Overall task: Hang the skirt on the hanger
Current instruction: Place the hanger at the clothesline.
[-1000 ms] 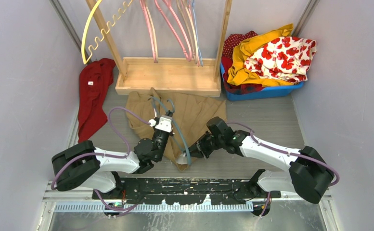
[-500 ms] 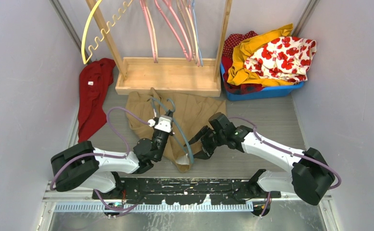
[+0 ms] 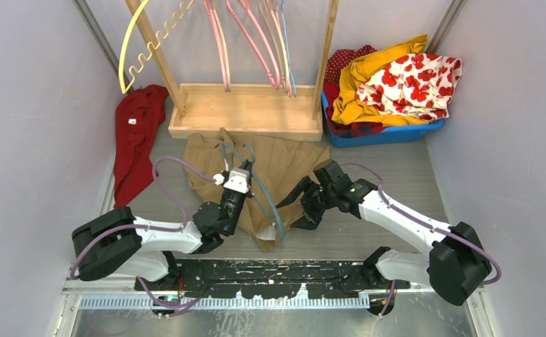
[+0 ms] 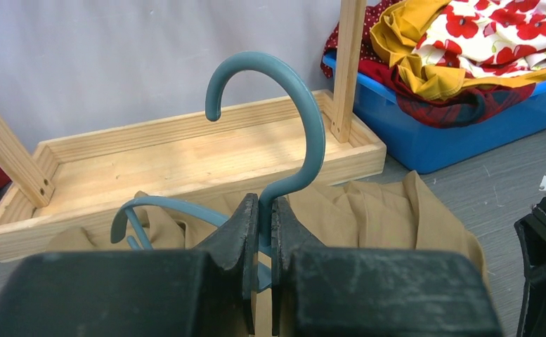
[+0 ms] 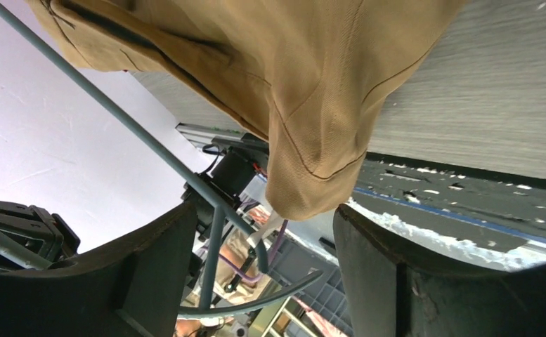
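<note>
Left claw [image 4: 259, 223] pinches hanger [image 4: 305, 119] neck, hook upright, to steady frame over skirt [image 3: 287, 165]. Skirt lies on table [image 3: 396, 182] below rack [image 3: 245, 112], near corner beside hanger arm. Right claw [image 3: 300, 210] wide, empty, straddling that corner, having just let go and backing away from it.

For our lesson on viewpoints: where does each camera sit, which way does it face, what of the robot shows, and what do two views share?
Top external: above and behind, looking down at the table; both arms show, left gripper and right gripper.
Left wrist: on the left arm, facing the wooden rack base and blue bin; its fingers pinch the teal hanger.
Right wrist: on the right arm, low, facing the tan skirt; its spread fingers frame it.
Shared: both wrist views show the teal hanger and tan skirt.
</note>
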Robot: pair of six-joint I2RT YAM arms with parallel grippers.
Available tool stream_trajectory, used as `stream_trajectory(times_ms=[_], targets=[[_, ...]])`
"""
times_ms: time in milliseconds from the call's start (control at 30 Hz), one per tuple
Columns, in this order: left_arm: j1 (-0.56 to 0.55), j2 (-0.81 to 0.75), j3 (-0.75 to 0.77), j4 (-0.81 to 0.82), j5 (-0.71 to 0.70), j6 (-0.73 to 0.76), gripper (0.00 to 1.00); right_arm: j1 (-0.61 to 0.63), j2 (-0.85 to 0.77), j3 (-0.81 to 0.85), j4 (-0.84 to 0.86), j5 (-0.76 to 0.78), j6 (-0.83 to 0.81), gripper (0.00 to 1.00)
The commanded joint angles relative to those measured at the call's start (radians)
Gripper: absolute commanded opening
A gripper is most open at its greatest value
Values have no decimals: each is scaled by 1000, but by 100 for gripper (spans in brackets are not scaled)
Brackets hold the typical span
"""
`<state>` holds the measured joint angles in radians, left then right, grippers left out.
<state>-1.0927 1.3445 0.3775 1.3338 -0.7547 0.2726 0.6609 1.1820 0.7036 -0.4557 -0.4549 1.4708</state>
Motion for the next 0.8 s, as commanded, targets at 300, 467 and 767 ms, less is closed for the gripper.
stream_trajectory(times_ms=[300,467,767], targets=[[0,-111,-6,49,22,-16,0,-82,-133,7,-81,41,-246,78],[0,-156,-8,-14,32,-35,0,-96,-187,40,-155,103,-365,78],[0,-272,9,-193,69,-83,0,-95,-278,179,-354,260,-597,78]])
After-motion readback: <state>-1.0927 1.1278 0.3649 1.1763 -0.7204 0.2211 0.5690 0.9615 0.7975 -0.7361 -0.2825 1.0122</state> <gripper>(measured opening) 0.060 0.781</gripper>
